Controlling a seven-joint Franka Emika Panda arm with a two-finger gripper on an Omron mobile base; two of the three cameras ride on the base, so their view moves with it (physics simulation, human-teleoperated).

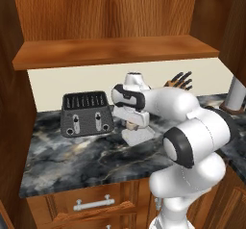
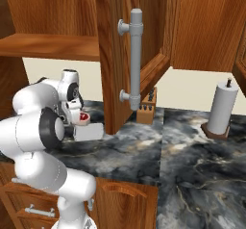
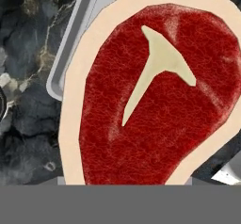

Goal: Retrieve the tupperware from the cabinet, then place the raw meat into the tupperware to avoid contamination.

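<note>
We hold the raw meat [image 3: 155,100] between half-spread fingers just above the tupperware [image 1: 138,135] on the counter [image 1: 86,156]; we judge it best centred over the container before release, minding the toaster [image 1: 86,112] to the left and the open cabinet [image 2: 115,55] door to the right.

The white arm rises from the base, bends at a bulky elbow with a dark joint band, and folds forward and down over the tabletop. The forearm runs level toward the wrist, which turns the hand to point straight downward. The end effector [image 1: 130,125] hangs low, close above the tabletop, its fingers spread fairly wide on either side of the raw meat [image 3: 155,96], which sits right up against the hand camera. In the right base view the end effector [image 2: 82,119] sits beside the upper arm.
</note>
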